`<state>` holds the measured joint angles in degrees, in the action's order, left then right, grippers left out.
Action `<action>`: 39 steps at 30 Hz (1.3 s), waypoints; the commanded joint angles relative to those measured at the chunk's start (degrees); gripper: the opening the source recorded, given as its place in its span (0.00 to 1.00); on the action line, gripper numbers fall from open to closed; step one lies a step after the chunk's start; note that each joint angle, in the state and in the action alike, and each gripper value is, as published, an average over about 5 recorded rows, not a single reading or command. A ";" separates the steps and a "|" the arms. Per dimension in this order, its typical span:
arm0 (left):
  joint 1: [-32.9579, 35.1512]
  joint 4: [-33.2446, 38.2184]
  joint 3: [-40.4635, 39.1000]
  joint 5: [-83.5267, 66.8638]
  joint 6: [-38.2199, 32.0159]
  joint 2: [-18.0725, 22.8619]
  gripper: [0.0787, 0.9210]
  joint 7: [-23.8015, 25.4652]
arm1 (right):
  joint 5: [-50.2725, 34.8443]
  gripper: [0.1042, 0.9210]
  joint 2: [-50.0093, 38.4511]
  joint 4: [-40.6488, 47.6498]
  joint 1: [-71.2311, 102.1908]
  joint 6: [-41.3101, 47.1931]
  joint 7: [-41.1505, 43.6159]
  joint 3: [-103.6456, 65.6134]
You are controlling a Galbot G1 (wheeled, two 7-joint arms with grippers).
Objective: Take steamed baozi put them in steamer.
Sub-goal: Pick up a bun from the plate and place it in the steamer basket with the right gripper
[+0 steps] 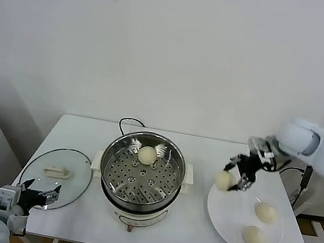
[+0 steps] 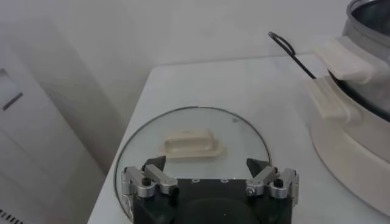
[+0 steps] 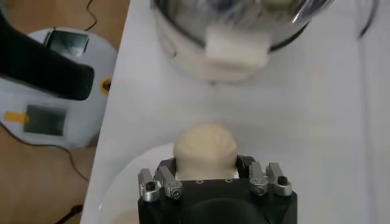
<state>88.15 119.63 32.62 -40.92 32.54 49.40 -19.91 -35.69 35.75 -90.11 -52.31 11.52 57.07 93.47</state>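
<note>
The steamer [image 1: 141,177] stands mid-table, a shiny steel pot on a white base, with one cream baozi [image 1: 147,154] on its perforated tray. My right gripper [image 1: 232,178] is shut on a second baozi [image 1: 223,180] and holds it above the left rim of the white plate [image 1: 230,215]. In the right wrist view the baozi [image 3: 205,150] sits between the fingers, with the steamer [image 3: 237,36] beyond. Two more baozi [image 1: 266,212] [image 1: 253,236] lie on the plate. My left gripper [image 1: 39,193] is open and empty at the front left, over the glass lid.
The round glass lid [image 1: 54,176] with a white handle lies flat left of the steamer; it also shows in the left wrist view [image 2: 192,143]. A black cord [image 1: 130,122] runs behind the steamer. The table's right edge is close to the plate.
</note>
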 commanded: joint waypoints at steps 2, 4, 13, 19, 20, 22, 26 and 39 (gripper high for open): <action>-0.11 -0.07 -0.07 -0.06 -0.08 -0.26 0.88 -0.06 | -14.80 0.61 11.42 -4.38 -9.78 10.06 -8.84 1.17; -0.21 -0.04 -0.07 -0.08 -0.08 -0.32 0.88 -0.10 | -16.41 0.61 14.31 -3.97 -7.92 11.62 -11.04 -1.08; -0.22 0.00 0.10 -0.10 -0.09 -0.15 0.88 -0.40 | -20.33 0.61 26.22 0.65 0.65 16.14 -18.90 -7.30; -0.19 0.05 0.64 -0.10 -0.04 -0.02 0.88 -0.55 | -21.80 0.61 30.76 2.79 5.11 18.19 -21.31 -8.45; -0.19 0.04 0.73 -0.10 -0.04 -0.02 0.88 -0.57 | -22.16 0.61 31.24 3.02 5.81 18.38 -21.65 -8.33; -0.15 0.02 0.83 -0.10 -0.08 -0.06 0.88 -0.60 | -22.71 0.61 32.14 3.42 7.18 18.69 -22.23 -8.07; -0.10 0.03 0.89 -0.09 -0.11 -0.04 0.88 -0.63 | -22.85 0.61 33.47 4.63 9.73 19.10 -23.22 -7.66; -0.10 0.03 1.13 -0.10 -0.22 -0.14 0.88 -0.68 | -22.82 0.61 37.23 8.27 15.85 20.48 -26.84 -7.70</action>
<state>88.04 119.73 33.73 -41.00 32.29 49.30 -20.59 -57.67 69.78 -83.77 -40.61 30.98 32.66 86.22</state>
